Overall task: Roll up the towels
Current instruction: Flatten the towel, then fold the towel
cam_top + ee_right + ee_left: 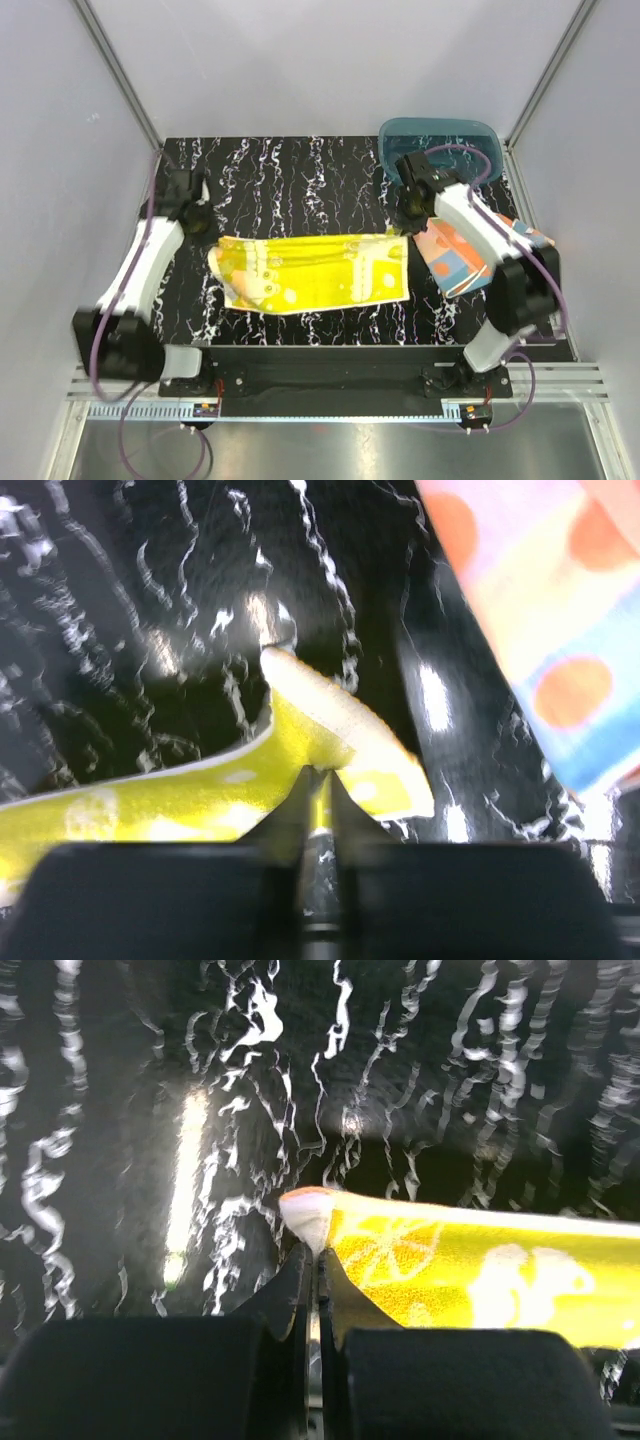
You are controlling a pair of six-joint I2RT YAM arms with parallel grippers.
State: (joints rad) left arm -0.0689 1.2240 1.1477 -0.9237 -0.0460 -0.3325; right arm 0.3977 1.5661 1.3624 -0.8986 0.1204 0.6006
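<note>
The yellow towel (315, 272) lies spread across the middle of the black marbled table, with pale patterns on it. My left gripper (203, 230) is shut on its far left corner (312, 1222), and my right gripper (404, 226) is shut on its far right corner (335, 742), which is lifted off the table. In the wrist views the left gripper (316, 1258) and the right gripper (322, 772) each pinch thin cloth between closed tips. The second towel (462, 250), orange with pale blue and yellow patches, lies to the right, partly under my right arm; it also shows in the right wrist view (545, 610).
A teal translucent tub (440, 137) stands at the table's far right corner. White walls and metal frame posts (120, 75) enclose the table (290, 175) on three sides.
</note>
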